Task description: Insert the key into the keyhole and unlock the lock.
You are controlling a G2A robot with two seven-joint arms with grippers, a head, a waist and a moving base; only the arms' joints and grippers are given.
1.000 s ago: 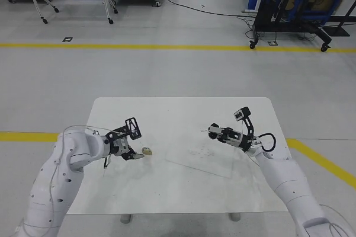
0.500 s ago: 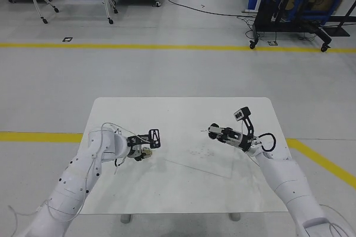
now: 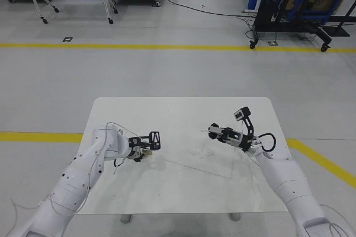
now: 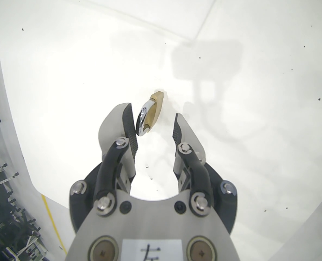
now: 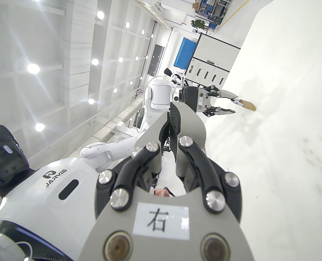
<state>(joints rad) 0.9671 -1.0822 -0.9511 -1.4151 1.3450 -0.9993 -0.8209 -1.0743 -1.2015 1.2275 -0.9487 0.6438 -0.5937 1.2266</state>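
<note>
At the left half of the table (image 3: 183, 183): left gripper (image 3: 143, 154) low over the white top. Just under its tip, the padlock (image 3: 148, 152), a tan speck mostly covered by the fingers.

In the left wrist view, left gripper (image 4: 152, 112) with jaws partly open around the padlock (image 4: 156, 100). Padlock resting on the table (image 4: 68, 69), tilted on edge. Chrome shackle touching one ribbed finger pad (image 4: 130, 126), as far as can be told. Brass body apart from the other finger. Not clamped. Keyhole not to be made out from this angle. Lower edge of the brass body hidden behind the shackle. On the gripper's base plate, a white label (image 4: 152, 249) with one dark character, cut off at the picture's edge.

Toward the right of the table, well apart from the padlock: right gripper (image 3: 211, 131), raised off the surface and pointing toward the left gripper.

In the right wrist view, right gripper (image 5: 174, 115) with fingers pressed together. Seen edge-on, so impossible to tell whether anything sits pinched between the pads. Below them, a matching label (image 5: 161, 222), whole, again one dark character. Farther off in that view, left gripper (image 5: 233, 105), jaws apart, and the padlock (image 5: 248, 105) sticking out past its fingertips on the table (image 5: 285, 150).
</note>
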